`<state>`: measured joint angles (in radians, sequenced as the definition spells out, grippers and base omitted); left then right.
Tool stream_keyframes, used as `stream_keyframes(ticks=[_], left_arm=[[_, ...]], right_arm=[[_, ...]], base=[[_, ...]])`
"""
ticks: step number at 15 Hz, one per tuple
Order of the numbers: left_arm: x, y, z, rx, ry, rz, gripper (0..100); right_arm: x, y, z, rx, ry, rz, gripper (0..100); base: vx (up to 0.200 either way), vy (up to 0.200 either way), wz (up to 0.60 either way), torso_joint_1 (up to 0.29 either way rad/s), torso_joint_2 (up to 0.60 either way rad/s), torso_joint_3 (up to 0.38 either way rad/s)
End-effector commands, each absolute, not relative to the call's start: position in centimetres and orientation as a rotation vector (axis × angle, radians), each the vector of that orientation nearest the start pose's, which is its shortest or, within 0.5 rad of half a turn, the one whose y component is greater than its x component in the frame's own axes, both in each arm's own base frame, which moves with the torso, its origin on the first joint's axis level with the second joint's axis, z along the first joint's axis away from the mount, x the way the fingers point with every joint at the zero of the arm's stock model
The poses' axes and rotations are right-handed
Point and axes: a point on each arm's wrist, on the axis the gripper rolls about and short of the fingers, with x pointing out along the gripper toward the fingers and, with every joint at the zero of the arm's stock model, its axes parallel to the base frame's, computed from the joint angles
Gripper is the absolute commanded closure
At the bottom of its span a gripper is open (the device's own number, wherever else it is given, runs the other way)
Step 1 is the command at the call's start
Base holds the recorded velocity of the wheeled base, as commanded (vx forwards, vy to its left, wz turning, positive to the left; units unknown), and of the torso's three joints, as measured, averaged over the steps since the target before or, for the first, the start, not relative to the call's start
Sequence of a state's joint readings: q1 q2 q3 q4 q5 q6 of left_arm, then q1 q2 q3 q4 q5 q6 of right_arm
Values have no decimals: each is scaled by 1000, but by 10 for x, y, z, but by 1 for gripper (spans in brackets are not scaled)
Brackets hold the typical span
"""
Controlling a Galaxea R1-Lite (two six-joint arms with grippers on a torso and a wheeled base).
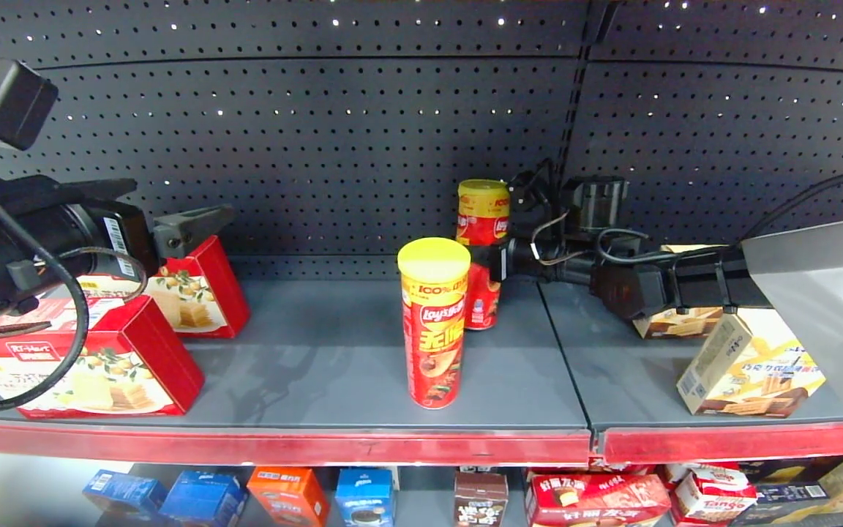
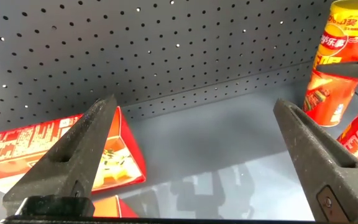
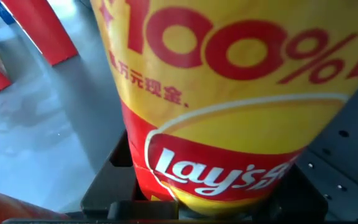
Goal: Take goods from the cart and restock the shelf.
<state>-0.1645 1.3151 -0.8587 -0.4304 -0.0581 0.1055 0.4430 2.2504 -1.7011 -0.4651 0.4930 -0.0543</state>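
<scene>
Two tall red chip cans with yellow lids stand upright on the grey shelf (image 1: 319, 366). The front can (image 1: 432, 329) stands free near the middle. Behind it, close to the pegboard, is the rear can (image 1: 481, 219), and my right gripper (image 1: 493, 263) is opening around its middle from the right. That rear can (image 3: 229, 106) looms close against the right wrist camera. My left gripper (image 2: 196, 106) hangs open over the shelf's left part, with nothing between its fingers (image 2: 73, 162), beside a red biscuit box (image 1: 198, 293).
A second red biscuit box (image 1: 107, 366) lies at the shelf's front left. Yellow wafer boxes (image 1: 751, 366) sit at the right under my right arm. The perforated back wall (image 1: 356, 146) closes off the rear. Bare shelf lies between the red boxes and the cans. Several snack packs fill the lower shelf (image 1: 363, 498).
</scene>
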Motion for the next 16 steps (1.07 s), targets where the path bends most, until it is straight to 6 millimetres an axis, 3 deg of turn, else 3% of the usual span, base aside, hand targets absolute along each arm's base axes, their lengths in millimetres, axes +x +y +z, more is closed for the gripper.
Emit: stream_keyframes(ticks=[1,2,11,16], left_arm=[[214,-37,278,107,14,-224,0],[214,-37,278,107,14,-224,0],[214,-37,278,107,13,-224,0],[216,-37,278,107,17,-224,0]], right_arm=[[424,217,200,-54,53,947,100],[424,219,199,-54,53,951,0],[415,222,203,-81,37,964,0],[391,215,207,-82,80,978,0]], base=[[0,0,0,0,0,0],[0,0,0,0,0,0],[0,0,0,0,0,0],[0,0,0,0,0,0]])
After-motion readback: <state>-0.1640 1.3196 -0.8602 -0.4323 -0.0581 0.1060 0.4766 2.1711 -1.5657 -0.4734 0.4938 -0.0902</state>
